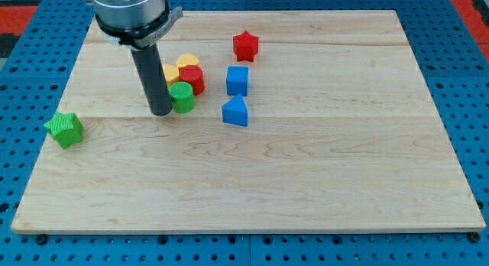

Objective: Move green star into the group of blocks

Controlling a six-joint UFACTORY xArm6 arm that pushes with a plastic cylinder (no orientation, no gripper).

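Nearest the camera: bare front edge of the wooden board (pixel 244 220), nothing on it. Target is the green star (pixel 63 129), sitting alone near the board's left edge, well apart from everything else, just below the faint seam line. It looks smooth on top, chunky, with stubby points, so contact on a point may spin it rather than slide it. The group sits toward the view's top centre: green cylinder (pixel 182 98), red cylinder (pixel 191 79), 2 yellow blocks (pixel 179 65) behind them, shapes unclear since the rod hides part. Further right: blue cube (pixel 238 80), a blue block (pixel 235 111) with a sloped top, red star (pixel 246 46). No claw on this rig, so nothing is held; my tip (pixel 160 111) sits on the board just left of the green cylinder, touching or nearly so, can't tell which. Judgement: the tip is on the wrong side of the star for the push. It needs to loop around to the star's far left, slightly below it, then push right and a bit up toward the green cylinder. Hit a flat between 2 points, keep the line through its centre, go slow. Risk: clipping the green cylinder on departure, or the star veering off the line.
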